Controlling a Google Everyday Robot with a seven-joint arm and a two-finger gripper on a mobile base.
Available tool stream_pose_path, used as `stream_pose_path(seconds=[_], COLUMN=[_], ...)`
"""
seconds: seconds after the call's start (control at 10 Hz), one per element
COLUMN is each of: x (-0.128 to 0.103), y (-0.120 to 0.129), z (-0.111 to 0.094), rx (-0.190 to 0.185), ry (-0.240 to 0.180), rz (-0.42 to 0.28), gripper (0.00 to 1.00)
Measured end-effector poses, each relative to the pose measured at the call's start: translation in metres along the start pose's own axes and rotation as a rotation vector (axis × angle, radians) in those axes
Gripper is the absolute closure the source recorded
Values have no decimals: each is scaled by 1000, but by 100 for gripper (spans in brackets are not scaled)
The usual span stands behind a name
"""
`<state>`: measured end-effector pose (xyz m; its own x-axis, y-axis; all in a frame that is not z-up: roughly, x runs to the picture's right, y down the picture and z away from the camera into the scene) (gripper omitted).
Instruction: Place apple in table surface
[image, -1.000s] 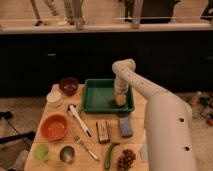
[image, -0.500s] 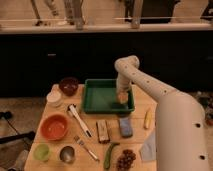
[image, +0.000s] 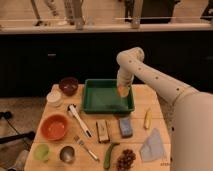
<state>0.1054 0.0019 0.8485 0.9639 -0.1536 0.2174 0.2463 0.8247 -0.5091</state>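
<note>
Tool (image: 123, 93) is shut with no apple in it, with the green tray (image: 91, 96) right below it; letting go here would likely drop the apple in the tray, missing the desk (image: 150, 97).

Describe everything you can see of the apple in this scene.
No apple can be seen. The robot's hand is shut and grips no apple. The hand hangs over the right rear part of the green tray, apparently clear of the tray floor, though that is hard to confirm.
</note>
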Motion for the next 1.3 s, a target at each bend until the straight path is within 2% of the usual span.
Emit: stream_pose_path(seconds=[0.2,0.3,0.7,0.9,1.1,1.3], x=[11,21,88,125,137,142], y=[0,2,16,27,29,24], z=[-22,-26,-34,-28,-16,0], rx=[41,51,65,56,49,52], ry=[17,26,62,60,41,-8], rz=[11,23,127,204,252,303], gripper=[100,100,100,100,100,100])
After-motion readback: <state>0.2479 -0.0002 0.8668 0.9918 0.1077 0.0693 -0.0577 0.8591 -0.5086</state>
